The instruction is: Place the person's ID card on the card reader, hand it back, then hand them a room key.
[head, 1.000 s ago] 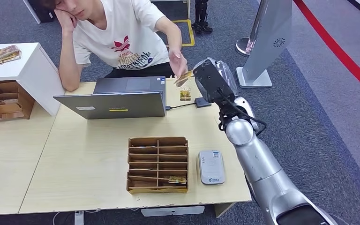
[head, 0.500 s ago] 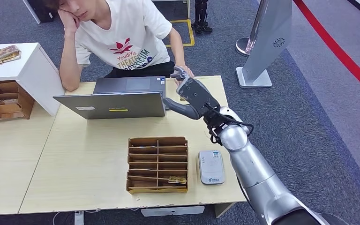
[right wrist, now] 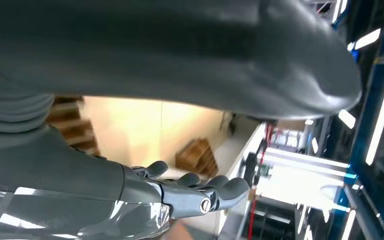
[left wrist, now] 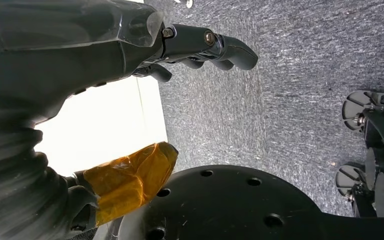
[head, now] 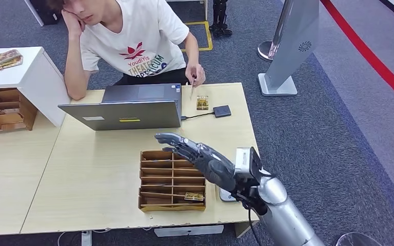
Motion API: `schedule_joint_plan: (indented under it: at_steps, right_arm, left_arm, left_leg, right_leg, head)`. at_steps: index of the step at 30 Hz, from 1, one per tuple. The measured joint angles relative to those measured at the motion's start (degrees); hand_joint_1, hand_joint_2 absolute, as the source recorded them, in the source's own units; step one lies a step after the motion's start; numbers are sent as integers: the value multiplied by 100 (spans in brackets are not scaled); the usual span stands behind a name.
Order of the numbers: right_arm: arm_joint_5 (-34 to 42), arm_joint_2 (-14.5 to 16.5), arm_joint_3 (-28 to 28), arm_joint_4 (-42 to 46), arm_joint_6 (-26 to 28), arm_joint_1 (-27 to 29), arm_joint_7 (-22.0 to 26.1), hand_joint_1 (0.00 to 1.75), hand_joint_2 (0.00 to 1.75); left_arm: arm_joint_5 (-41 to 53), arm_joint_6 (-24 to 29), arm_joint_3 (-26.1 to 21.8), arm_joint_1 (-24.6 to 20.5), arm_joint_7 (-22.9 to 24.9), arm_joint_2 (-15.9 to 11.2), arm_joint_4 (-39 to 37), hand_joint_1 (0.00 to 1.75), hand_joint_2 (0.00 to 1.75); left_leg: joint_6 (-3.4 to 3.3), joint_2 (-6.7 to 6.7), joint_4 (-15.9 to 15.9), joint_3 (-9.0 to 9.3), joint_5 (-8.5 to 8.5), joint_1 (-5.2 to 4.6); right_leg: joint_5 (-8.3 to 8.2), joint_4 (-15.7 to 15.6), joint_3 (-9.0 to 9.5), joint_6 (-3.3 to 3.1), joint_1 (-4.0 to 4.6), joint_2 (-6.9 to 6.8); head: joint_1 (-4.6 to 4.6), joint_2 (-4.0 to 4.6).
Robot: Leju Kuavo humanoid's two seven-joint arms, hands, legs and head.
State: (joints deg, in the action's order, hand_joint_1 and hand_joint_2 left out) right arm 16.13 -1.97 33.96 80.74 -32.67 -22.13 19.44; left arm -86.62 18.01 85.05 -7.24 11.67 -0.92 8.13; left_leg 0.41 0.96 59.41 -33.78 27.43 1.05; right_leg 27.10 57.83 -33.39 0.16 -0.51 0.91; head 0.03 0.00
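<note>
One hand, the right hand [head: 200, 158], has withdrawn from the person and now hovers empty, fingers spread, above the wooden organiser [head: 173, 179] holding a room key [head: 194, 196]. Farther off, the ID card [head: 193, 88] is back in the person's hand [head: 195, 73]; key pickup appears next.

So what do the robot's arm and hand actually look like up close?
The right arm is a smooth silver tube with a rounded joint and a thin black cable looping beside it. A small pale box sits at the wrist. The right hand is dark grey with slim, jointed fingers and metal pins. The left hand is similar, glossy dark grey with a ribbed cover behind it.
</note>
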Motion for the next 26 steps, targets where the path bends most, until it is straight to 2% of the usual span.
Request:
schedule_joint_plan:
  at_steps: [12, 26]
  right_arm:
    - [302, -255, 51, 668, -465, 1070, 242, 0, 0]
    - [398, -358, 74, 810, -589, 1548, 309, 0, 0]
  left_arm:
    - [-43, 5, 0, 3, 0, -4, 0, 0, 175]
    - [-60, 77, -4, 7, 1, -4, 1, 0, 175]
  left_leg:
    - [5, 0, -1, 0, 3, 1]
    - [6, 0, -1, 1, 4, 1]
  right_leg:
    - [1, 0, -1, -1, 0, 1]
    - [1, 0, 1, -1, 0, -1]
  head:
    - [-1, 0]
    - [-1, 0]
